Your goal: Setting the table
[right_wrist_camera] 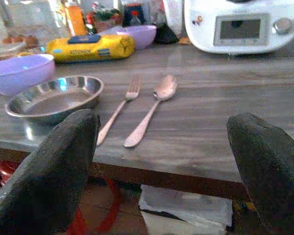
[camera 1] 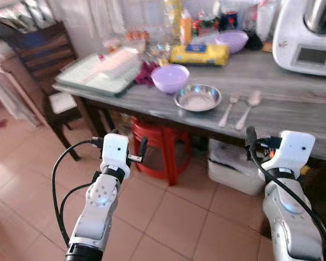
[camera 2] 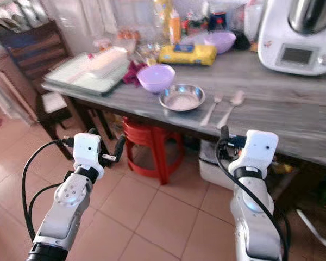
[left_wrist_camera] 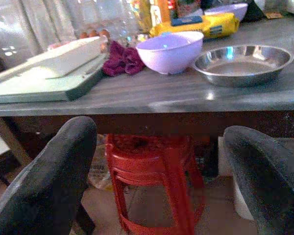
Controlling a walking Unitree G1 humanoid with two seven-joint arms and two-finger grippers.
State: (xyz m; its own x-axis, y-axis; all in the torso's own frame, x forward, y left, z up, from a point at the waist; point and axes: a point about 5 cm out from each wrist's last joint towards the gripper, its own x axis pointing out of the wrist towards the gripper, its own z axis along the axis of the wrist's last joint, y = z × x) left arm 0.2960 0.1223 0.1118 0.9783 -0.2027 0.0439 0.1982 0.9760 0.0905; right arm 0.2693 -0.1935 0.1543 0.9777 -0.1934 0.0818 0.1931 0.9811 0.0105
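Note:
On the grey wooden table (camera 1: 293,103) lie a steel plate (camera 1: 198,98), a purple bowl (camera 1: 170,78) just behind and left of it, and a fork (camera 1: 229,109) and spoon (camera 1: 249,107) side by side to its right. Both grippers are held a little higher than the table top and in front of the table edge, apart from everything. My left gripper (left_wrist_camera: 157,186) is open and empty, facing the table edge under the purple bowl (left_wrist_camera: 170,50) and plate (left_wrist_camera: 242,61). My right gripper (right_wrist_camera: 159,171) is open and empty, facing the fork (right_wrist_camera: 118,111) and spoon (right_wrist_camera: 149,111).
A white kitchen appliance (camera 1: 309,38) stands at the back right. Behind are a yellow package (camera 1: 200,54), a second purple bowl (camera 1: 231,40) and bottles. A green tray (camera 1: 98,73) lies at the left end. A red stool (camera 1: 160,147) and white box (camera 1: 233,166) sit under the table; a dark chair (camera 1: 43,60) stands left.

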